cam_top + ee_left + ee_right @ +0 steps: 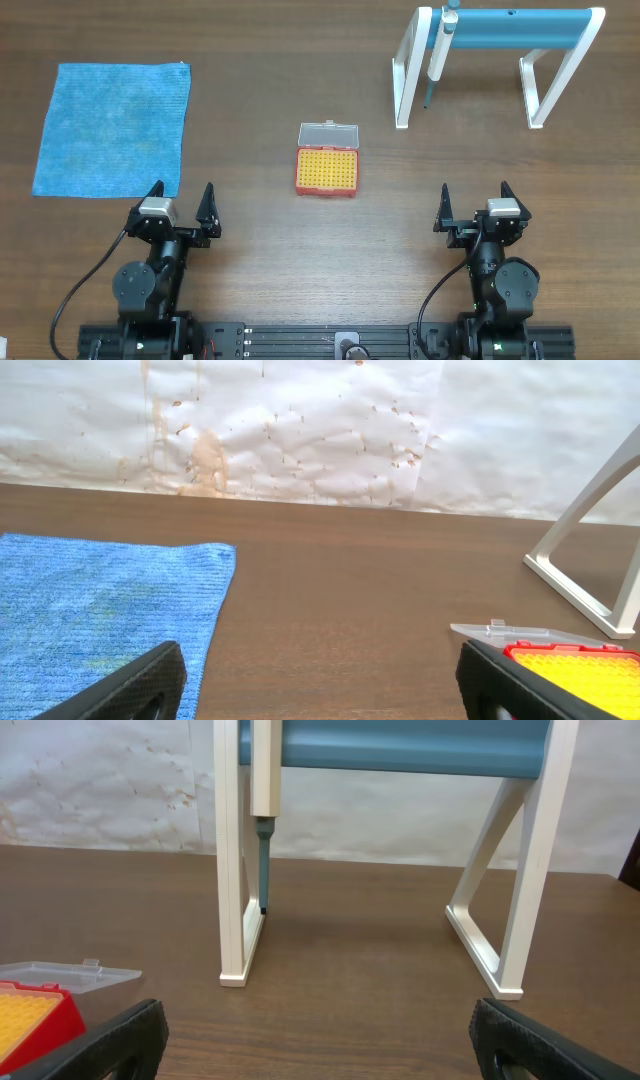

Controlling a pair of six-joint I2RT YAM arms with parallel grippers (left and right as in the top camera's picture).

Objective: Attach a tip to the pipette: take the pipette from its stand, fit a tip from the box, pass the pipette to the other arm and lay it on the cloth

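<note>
- The left pincer (182, 195) is held well up over the near left part of the table (300, 270), close to its own base. Its fingers are spread wide and hold nothing.
- The right pincer (474, 193) is held up the same way on the near right. Its fingers are spread wide too, with nothing between them.
- The pipette (439, 55) hangs upright from the left end of the stand (560, 30), just beside the left white leg. Its thin end points down and is clear of the table.
- The stand, a blue bar on white legs, is at the far right of the table, well apart from both pincers.
- The box (327, 172) lies near the middle of the table, between the two arms and farther out. It is red with a yellow rack of tips, and its clear lid is folded back on the far side.
- The cloth (110, 130) is blue and lies flat at the far left. Its near right corner is close to the left pincer.
- A white, stained wall (400, 430) rises behind the table.
</note>
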